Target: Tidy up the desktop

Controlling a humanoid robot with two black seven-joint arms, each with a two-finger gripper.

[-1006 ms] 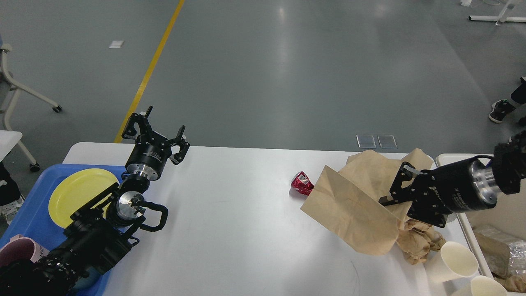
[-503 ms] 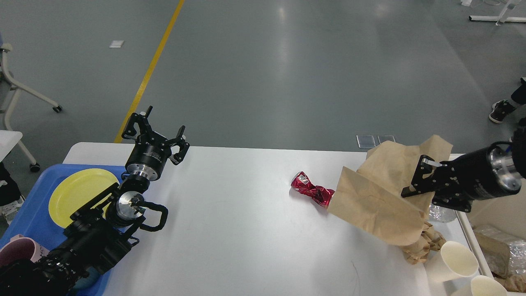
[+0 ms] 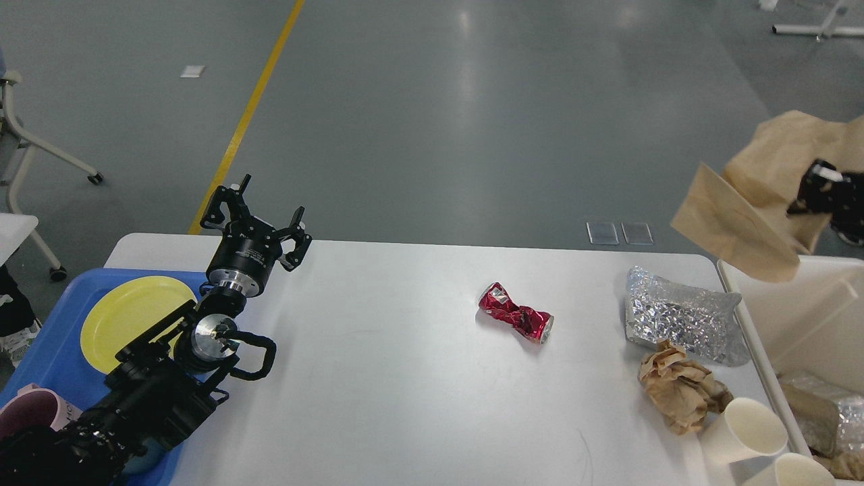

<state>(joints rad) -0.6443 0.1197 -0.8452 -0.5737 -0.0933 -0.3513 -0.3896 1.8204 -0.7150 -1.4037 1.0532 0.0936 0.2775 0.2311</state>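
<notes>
Lifted clear of the white surface (image 3: 405, 378) since a second ago, a brown paper bag (image 3: 749, 202) is gripped by the right pincer (image 3: 813, 196) above the cream bin (image 3: 796, 317); drop judged next. Left pincer (image 3: 260, 212) is held open, idle.

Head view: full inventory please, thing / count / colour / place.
desktop: 1, white, centre
crushed can: 1, red, mid-desktop
foil bag: 1, silver, right side of desktop
crumpled paper: 1, brown, below foil bag
paper cups: 2, off-white, lower right
paper bag: 1, brown, lifted above bin
bin: 1, cream, right edge, holds trash
tray: 1, blue, left
plate: 1, yellow, in tray
cup: 1, pink, in tray
left gripper: open, empty
right gripper: shut on paper bag
</notes>
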